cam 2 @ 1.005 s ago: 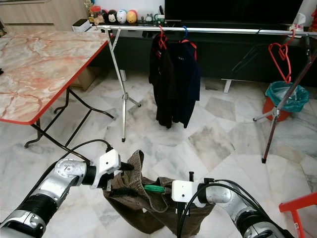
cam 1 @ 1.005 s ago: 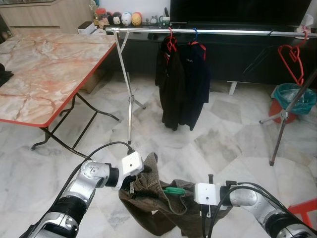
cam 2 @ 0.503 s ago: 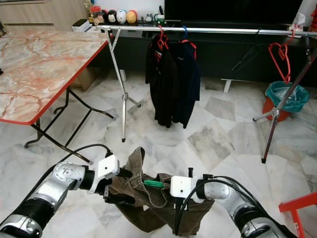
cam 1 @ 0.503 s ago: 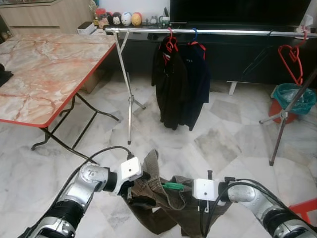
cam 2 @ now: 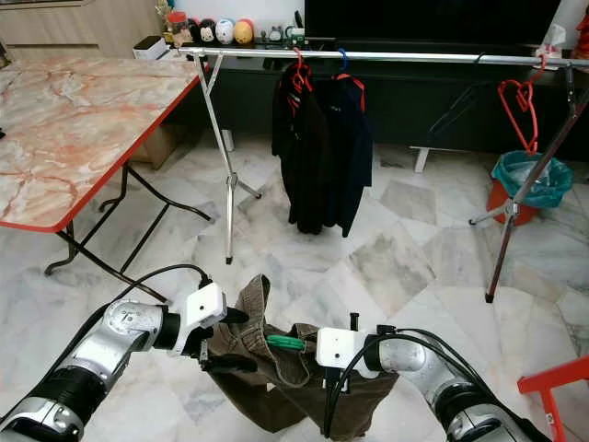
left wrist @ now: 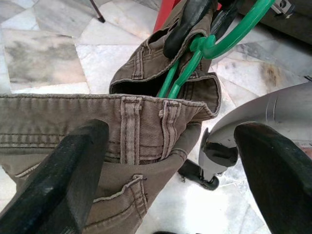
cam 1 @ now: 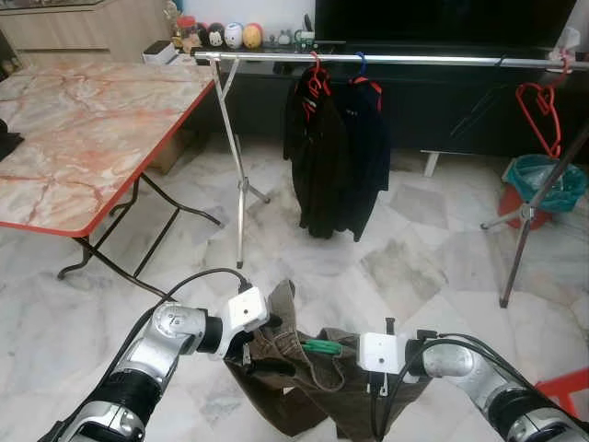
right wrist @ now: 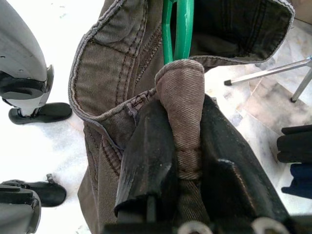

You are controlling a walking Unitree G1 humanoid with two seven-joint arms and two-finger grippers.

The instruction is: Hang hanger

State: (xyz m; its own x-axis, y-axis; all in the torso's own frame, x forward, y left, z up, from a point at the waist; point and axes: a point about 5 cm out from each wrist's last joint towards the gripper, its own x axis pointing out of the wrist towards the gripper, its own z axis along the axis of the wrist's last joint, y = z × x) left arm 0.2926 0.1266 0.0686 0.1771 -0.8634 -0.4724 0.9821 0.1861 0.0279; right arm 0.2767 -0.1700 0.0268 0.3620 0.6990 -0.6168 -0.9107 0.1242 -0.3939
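Brown trousers (cam 1: pixel 296 391) hang between my two arms, low over the marble floor. A green hanger (cam 1: pixel 322 347) is tucked inside their waistband (left wrist: pixel 146 126), its bar (right wrist: pixel 178 29) running into the opening. My right gripper (right wrist: pixel 180 146) is shut on a fold of that waistband. At the trousers' left edge, my left gripper (cam 1: pixel 269 344) is open, its fingers (left wrist: pixel 58 180) spread wide on either side of the waistband. The clothes rail (cam 1: pixel 414 59) runs across the back, with dark garments (cam 1: pixel 336 157) hung on red and blue hangers.
A marble-topped folding table (cam 1: pixel 83 138) stands at the left. An empty red hanger (cam 1: pixel 543 101) hangs at the rail's right end, above a teal bin (cam 1: pixel 548 175). The rail's legs (cam 1: pixel 241 184) stand on the floor ahead. A red frame (cam 1: pixel 566 387) sits at the lower right.
My left gripper dipped and came back up a little at the trousers' left edge, fingers apart. The trousers shifted slightly with it. My right gripper keeps its hold.
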